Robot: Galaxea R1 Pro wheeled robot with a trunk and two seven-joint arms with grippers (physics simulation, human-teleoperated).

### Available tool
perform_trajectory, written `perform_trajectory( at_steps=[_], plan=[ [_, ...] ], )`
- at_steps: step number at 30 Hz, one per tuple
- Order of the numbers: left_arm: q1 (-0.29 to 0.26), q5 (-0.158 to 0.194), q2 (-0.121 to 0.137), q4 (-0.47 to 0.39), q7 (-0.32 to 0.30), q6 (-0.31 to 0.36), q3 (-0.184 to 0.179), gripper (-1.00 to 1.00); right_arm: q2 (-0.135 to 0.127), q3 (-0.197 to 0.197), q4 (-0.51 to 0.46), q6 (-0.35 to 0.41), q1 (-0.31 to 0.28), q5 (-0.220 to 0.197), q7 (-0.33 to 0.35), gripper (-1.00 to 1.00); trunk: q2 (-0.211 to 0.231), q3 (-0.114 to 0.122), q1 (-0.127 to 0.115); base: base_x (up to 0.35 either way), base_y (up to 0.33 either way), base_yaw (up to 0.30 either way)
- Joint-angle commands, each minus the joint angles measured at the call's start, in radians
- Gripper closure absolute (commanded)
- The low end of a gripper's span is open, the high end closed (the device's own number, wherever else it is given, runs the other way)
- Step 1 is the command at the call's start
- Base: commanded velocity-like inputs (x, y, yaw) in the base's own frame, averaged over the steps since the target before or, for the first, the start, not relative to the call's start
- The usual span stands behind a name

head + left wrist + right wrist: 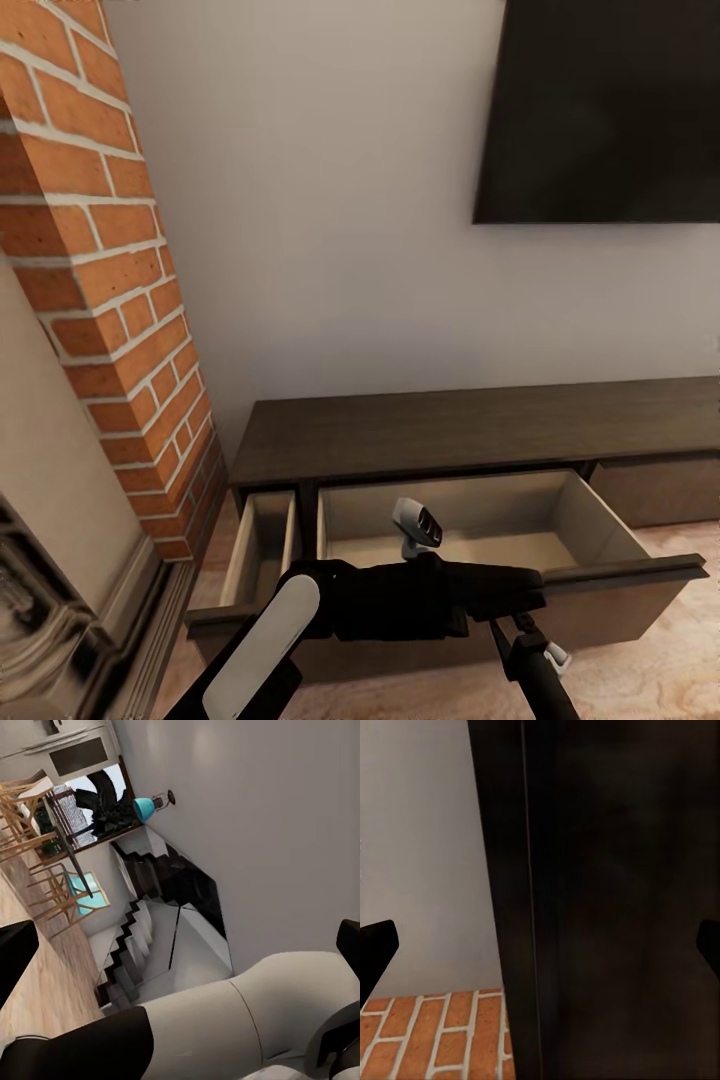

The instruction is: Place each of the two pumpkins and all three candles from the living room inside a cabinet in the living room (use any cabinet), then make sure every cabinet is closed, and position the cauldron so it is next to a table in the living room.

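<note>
The cabinet (pixel 470 430), a long low dark-brown unit, stood against the pale wall (pixel 330 200) below a dark wall-mounted screen (pixel 610 110). Two of its drawers were pulled out: a wide drawer (pixel 600 585) with pale wood sides and floor, in which nothing could be seen, and a narrow drawer (pixel 250 560) just beside it toward the brick column (pixel 110 290). A further drawer front (pixel 660 490) sat shut at the far end. In the head view a black and white arm (pixel 380 600) crossed in front of the wide drawer, hiding part of its front panel.

In the right wrist view, the right gripper (pixel 540 945) showed two dark fingertips (pixel 375 945) at opposite edges, spread wide with nothing between them, before a dark panel (pixel 615 900) and brickwork (pixel 435 1035). In the left wrist view, the left gripper (pixel 180 952) likewise stood wide and empty, facing a white arm segment (pixel 247 1020), with a staircase (pixel 142 945) and wooden chairs (pixel 37 817) beyond.
</note>
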Motion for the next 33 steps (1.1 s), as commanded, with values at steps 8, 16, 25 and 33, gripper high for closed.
perform_trajectory(
  at_steps=[8, 16, 25, 33],
  plan=[
    [-0.001, -0.001, -0.001, 0.001, -0.003, 0.003, 0.0, -1.0, 0.0, 0.0, 0.001, 0.011, 0.0, -0.007, 0.003, -1.0, 0.0, -0.001, 0.0, -0.082, 0.0, 0.0],
    [-0.001, -0.001, -0.001, 0.001, -0.003, 0.003, 0.0, -1.0, 0.0, 0.0, 0.001, 0.011, 0.0, -0.007, 0.003, -1.0, 0.0, -0.001, 0.0, -0.193, -0.011, 0.0],
    [-0.001, -0.001, -0.001, 0.001, -0.003, 0.003, 0.001, -1.0, 0.0, 0.0, 0.001, 0.012, 0.0, -0.007, 0.003, -1.0, 0.0, -0.001, 0.0, -0.128, -0.03, 0.0],
    [-0.001, -0.001, -0.001, 0.001, -0.003, 0.003, 0.002, -1.0, 0.0, 0.0, 0.001, 0.012, 0.0, -0.007, 0.0, -1.0, 0.0, -0.001, 0.0, -0.21, -0.098, 0.0]
  ],
)
